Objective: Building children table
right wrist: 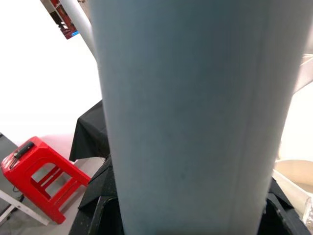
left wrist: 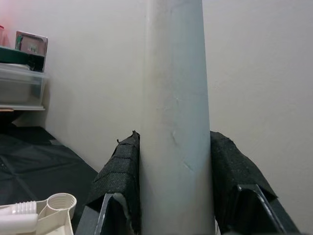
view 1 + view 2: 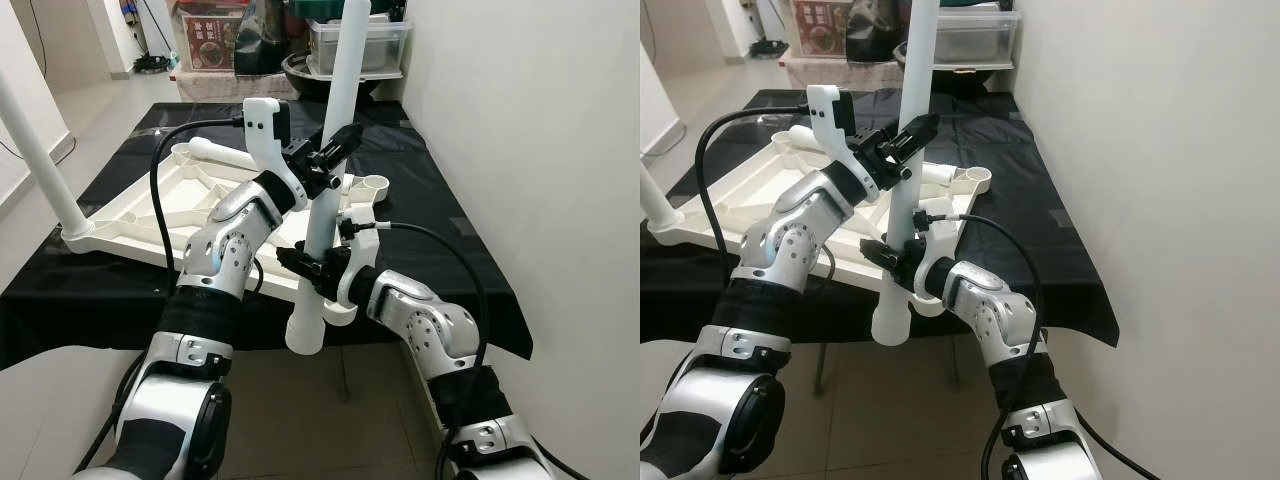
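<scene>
A white table leg (image 3: 340,80) stands upright at the near right corner of the upturned white tabletop (image 3: 170,200). My left gripper (image 3: 330,165) is shut on the leg higher up, its black pads (image 2: 122,171) pressed against both sides of the leg (image 2: 176,98). My right gripper (image 3: 315,265) is shut on the same leg (image 1: 190,98) lower down, just above its flared base (image 3: 305,335), which hangs past the table's front edge. Another leg (image 3: 35,150) stands fixed in the near left corner. A third leg (image 3: 225,153) lies on the tabletop. An open socket (image 3: 372,184) shows at the far right corner.
The tabletop rests on a table covered in black cloth (image 3: 440,200). A white wall (image 3: 540,120) runs close along the right. Plastic storage boxes (image 3: 375,40) and a dark bowl (image 3: 300,70) stand behind. A red stool (image 1: 39,171) sits on the floor.
</scene>
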Available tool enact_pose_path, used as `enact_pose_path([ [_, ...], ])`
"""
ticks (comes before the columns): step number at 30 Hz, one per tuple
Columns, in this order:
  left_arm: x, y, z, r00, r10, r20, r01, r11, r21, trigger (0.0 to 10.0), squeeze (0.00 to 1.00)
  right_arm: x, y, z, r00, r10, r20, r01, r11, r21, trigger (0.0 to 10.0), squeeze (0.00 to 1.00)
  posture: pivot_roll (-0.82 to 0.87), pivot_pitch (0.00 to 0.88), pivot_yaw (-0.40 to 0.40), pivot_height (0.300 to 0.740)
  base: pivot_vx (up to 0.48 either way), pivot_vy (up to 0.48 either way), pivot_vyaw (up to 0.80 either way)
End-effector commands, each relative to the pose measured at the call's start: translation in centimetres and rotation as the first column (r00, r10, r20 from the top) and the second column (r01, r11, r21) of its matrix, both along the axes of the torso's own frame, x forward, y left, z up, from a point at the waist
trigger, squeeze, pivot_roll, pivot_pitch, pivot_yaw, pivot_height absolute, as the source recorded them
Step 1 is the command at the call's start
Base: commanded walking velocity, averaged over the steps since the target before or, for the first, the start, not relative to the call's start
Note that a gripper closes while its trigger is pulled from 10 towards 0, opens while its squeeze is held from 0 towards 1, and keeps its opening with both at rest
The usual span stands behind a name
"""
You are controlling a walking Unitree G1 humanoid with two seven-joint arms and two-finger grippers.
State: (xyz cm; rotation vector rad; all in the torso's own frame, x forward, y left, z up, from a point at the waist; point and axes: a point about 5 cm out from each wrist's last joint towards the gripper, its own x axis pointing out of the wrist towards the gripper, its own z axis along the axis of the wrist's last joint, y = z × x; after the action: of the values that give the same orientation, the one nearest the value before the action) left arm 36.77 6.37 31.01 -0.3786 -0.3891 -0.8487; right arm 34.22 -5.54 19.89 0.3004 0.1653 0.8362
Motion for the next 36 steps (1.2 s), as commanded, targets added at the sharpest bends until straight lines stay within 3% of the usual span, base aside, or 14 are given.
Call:
enact_pose_path([
  [1, -0.5, -1.5, -0.2, 0.997, -0.075, -0.028, 0.074, 0.997, -0.038, 10.0, 0.00, 0.0, 1.0, 0.3, 1.000, 0.019, 0.010, -0.019, 1.000, 0.017, 0.0, 0.00, 0.06, 0.063, -0.023, 0.740, 0.000, 0.000, 0.00],
  [3, -0.4, -1.6, -0.3, 0.997, -0.076, -0.035, 0.075, 0.997, -0.035, 10.0, 0.00, 0.0, 1.0, 0.3, 1.000, 0.019, 0.009, -0.020, 1.000, 0.018, 0.0, 0.00, 0.06, 0.063, -0.023, 0.740, 0.000, 0.000, 0.00],
  [4, -0.5, -1.6, -0.3, 0.995, -0.086, -0.042, 0.084, 0.996, -0.040, 10.0, 1.00, 0.0, 1.0, 0.3, 1.000, 0.020, 0.010, -0.020, 1.000, 0.017, 0.0, 0.00, 0.06, 0.062, -0.021, 0.740, 0.000, 0.000, 0.00],
  [10, -0.8, -1.8, -0.2, 0.992, -0.120, -0.026, 0.118, 0.991, -0.056, 10.0, 1.00, 0.0, 1.0, 0.3, 1.000, 0.020, 0.010, -0.020, 1.000, 0.018, 0.0, 0.00, 0.06, 0.060, -0.023, 0.740, 0.000, 0.000, 0.00],
  [14, -0.7, -1.7, -0.1, 0.997, -0.078, -0.006, 0.078, 0.997, -0.013, 10.0, 1.00, 0.0, 0.9, 0.2, 1.000, 0.015, 0.018, -0.015, 1.000, 0.010, 0.0, 0.00, 0.06, 0.059, -0.025, 0.740, 0.000, 0.000, 0.00],
  [15, -0.6, -1.6, -0.1, 0.998, -0.061, 0.000, 0.061, 0.998, -0.009, 10.0, 0.00, 0.1, 0.8, 0.2, 1.000, 0.010, 0.019, -0.011, 1.000, 0.008, 0.0, 0.00, 0.05, 0.058, -0.024, 0.740, 0.000, 0.000, 0.00],
  [20, -0.3, -0.6, 0.3, 1.000, -0.001, 0.007, 0.001, 1.000, -0.021, 10.0, 0.00, 0.3, 0.4, 0.2, 1.000, -0.006, 0.024, 0.005, 1.000, 0.007, 0.0, 0.00, 0.06, 0.057, -0.025, 0.740, 0.000, 0.000, 0.00],
  [21, 0.2, 0.7, 0.5, 0.997, 0.083, 0.007, -0.083, 0.996, -0.025, 10.0, 0.00, 0.6, -0.1, 0.3, 0.999, -0.024, 0.031, 0.024, 1.000, 0.003, 0.0, 0.00, 0.06, 0.055, -0.023, 0.740, 0.000, 0.000, 0.00],
  [22, 0.2, 0.7, 0.5, 0.997, 0.083, 0.007, -0.083, 0.996, -0.025, 10.0, 0.00, 0.6, -0.1, 0.3, 0.999, -0.024, 0.031, 0.024, 1.000, 0.003, 0.0, 0.00, 0.06, 0.055, -0.023, 0.740, 0.000, 0.000, 0.00],
  [24, 0.7, 2.4, 0.7, 0.984, 0.181, 0.009, -0.180, 0.983, -0.025, 10.0, 0.00, 0.9, -0.8, 0.4, 0.998, -0.047, 0.037, 0.047, 0.999, 0.001, 0.0, 0.00, 0.06, 0.053, -0.023, 0.740, 0.000, 0.000, 0.00],
  [32, 0.8, 4.4, 0.9, 0.967, 0.255, 0.008, -0.255, 0.966, -0.047, 10.0, 0.00, 1.3, -1.9, 0.7, 0.994, -0.094, 0.057, 0.095, 0.995, -0.003, 0.0, 0.00, 0.06, 0.046, -0.020, 0.740, 0.000, 0.000, 0.00],
  [36, -0.8, 3.7, 0.0, 0.971, 0.240, 0.018, -0.238, 0.970, -0.055, 10.0, 0.00, 2.8, -4.8, 2.3, 0.946, -0.306, 0.109, 0.299, 0.951, 0.072, 0.0, 0.00, 0.06, 0.034, -0.017, 0.740, 0.000, 0.000, 0.00],
])
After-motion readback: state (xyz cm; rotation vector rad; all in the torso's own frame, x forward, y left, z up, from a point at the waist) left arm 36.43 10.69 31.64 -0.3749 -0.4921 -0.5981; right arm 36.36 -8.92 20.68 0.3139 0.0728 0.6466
